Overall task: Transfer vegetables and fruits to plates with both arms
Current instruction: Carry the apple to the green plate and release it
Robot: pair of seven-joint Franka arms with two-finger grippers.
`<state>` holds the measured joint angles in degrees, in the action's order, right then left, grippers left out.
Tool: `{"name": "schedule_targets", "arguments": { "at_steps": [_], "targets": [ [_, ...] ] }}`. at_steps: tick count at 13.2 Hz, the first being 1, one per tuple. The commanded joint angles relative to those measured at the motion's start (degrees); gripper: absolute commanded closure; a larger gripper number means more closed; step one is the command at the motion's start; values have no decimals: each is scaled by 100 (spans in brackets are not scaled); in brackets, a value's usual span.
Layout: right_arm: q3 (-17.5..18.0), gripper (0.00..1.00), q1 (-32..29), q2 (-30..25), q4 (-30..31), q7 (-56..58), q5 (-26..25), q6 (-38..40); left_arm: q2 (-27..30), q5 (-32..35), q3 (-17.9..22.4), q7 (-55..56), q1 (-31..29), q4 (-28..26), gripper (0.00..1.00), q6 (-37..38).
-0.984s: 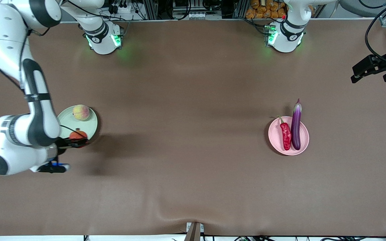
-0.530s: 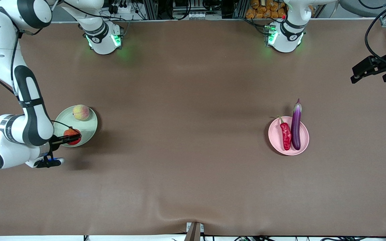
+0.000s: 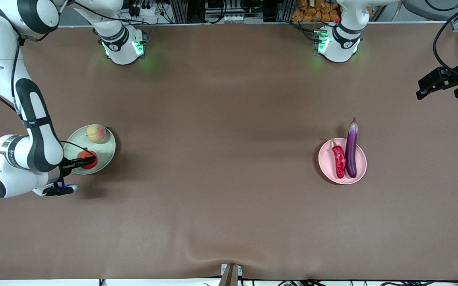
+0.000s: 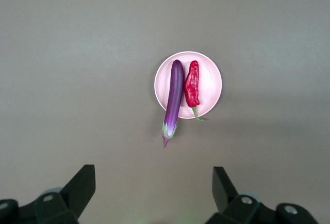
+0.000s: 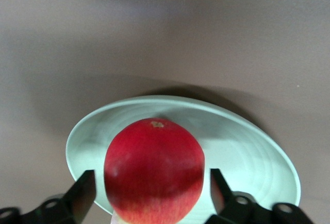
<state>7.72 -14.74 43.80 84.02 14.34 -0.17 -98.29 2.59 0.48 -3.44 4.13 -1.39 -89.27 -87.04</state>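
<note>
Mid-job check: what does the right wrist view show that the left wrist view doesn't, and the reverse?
Only the right wrist view shows the green plate with the red round fruit resting on it, between the open fingers of the right gripper, which stand clear of the fruit on both sides.

Only the left wrist view shows the pink plate carrying the eggplant and the red chili side by side, the eggplant's stem end overhanging the rim. The left gripper is open, high above, holding nothing.

Both show the brown table.

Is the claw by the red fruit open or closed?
Open: the right gripper shows a gap between each finger and the red fruit, which sits on the green plate.
</note>
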Motion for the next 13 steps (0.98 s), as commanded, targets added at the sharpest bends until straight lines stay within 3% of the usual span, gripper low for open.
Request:
{"name": "schedule_targets", "arguments": {
  "at_steps": [1,8,10,13],
  "targets": [
    [142,0,-82,-161,-16,51,79,20,-13,-13,45,-79,-19,32,0,-41],
    [634,0,-12,-188,-2194,60,35,1916,39,-13,45,-88,-133,32,0,11],
    [626,0,32,-310,-2494,60,35,2103,83,-13,36,-88,-177,23,0,20],
    [425,0,303,-1003,-2531,-19,-26,2130,66,-13,36,-88,-177,32,0,20]
  ]
}}
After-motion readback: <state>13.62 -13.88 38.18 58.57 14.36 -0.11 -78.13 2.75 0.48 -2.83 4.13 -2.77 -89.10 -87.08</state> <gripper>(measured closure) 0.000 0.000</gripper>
